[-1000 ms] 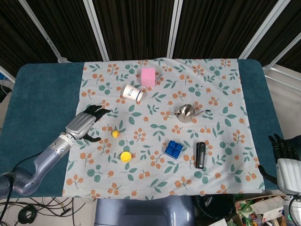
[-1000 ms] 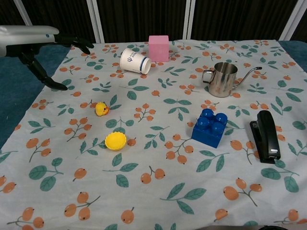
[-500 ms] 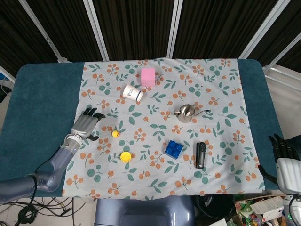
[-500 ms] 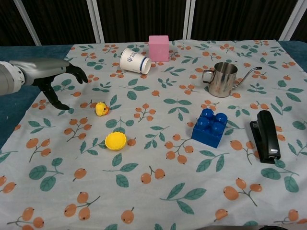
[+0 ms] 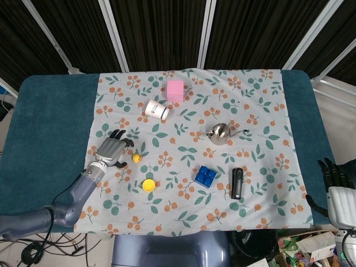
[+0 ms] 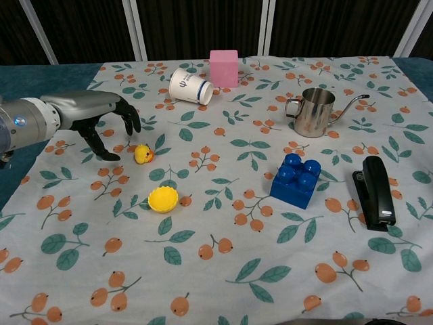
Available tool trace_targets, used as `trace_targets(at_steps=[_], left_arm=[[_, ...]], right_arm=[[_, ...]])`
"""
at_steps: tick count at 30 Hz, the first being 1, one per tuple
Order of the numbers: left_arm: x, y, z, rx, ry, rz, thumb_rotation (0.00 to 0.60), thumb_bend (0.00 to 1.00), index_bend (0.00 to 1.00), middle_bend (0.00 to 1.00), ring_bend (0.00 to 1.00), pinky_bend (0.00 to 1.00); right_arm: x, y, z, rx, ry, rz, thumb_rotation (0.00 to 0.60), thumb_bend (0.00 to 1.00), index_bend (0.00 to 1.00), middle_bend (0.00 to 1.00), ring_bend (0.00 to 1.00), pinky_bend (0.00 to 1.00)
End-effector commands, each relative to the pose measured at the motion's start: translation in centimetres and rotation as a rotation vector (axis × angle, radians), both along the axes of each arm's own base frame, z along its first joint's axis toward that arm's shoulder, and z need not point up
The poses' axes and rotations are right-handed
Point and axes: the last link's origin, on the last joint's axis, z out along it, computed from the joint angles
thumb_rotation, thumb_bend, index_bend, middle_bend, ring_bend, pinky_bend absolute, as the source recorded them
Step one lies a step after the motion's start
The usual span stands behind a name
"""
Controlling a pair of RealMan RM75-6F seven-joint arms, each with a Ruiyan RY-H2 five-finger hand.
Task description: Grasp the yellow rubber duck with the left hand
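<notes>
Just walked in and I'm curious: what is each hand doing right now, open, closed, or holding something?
Left hand: open, fingers spread, beside the yellow rubber duck, holding nothing.
Right hand: open, fingers apart, empty, at the table's edge.

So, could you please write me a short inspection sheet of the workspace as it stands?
Surface: teal table under a floral cloth.
Job's things: yellow rubber duck free on the cloth.
Clutter: tipped paper cup, pink block, steel pitcher, blue brick, black stapler, yellow cap.
Robot hands: left robot hand open beside the duck, not touching; right robot hand open off the table edge.
Cables: on the floor.
Surroundings: dark curtains.
</notes>
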Motion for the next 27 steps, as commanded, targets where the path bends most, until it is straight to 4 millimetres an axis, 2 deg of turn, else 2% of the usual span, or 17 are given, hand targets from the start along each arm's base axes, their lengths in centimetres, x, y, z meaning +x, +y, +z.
trace_targets(at_steps=[1,13,27], left_arm=[[0.3,0.0,-0.5,-0.004,0.007,-0.014,0.600,0.23,0.35,0.34,0.00,0.00],[0.8,-0.1,-2.2,-0.017,0.009,-0.028,0.600,0.26,0.41,0.38,0.00,0.00],[1.1,-0.3,-2.7,-0.033,-0.018,-0.050,0.600,0.31,0.46,0.44,0.01,0.00]], right_arm=[[0.0,0.0,0.0,-0.001,0.000,-0.001,0.600,0.16,0.07,0.03,0.08,0.16],[0.0,0.0,0.1,-0.001,-0.003,-0.001,0.600,0.16,0.07,0.03,0.08,0.16],[-0.1,0.0,0.1,-0.001,-0.004,-0.003,0.600,0.16,0.07,0.03,0.08,0.16]])
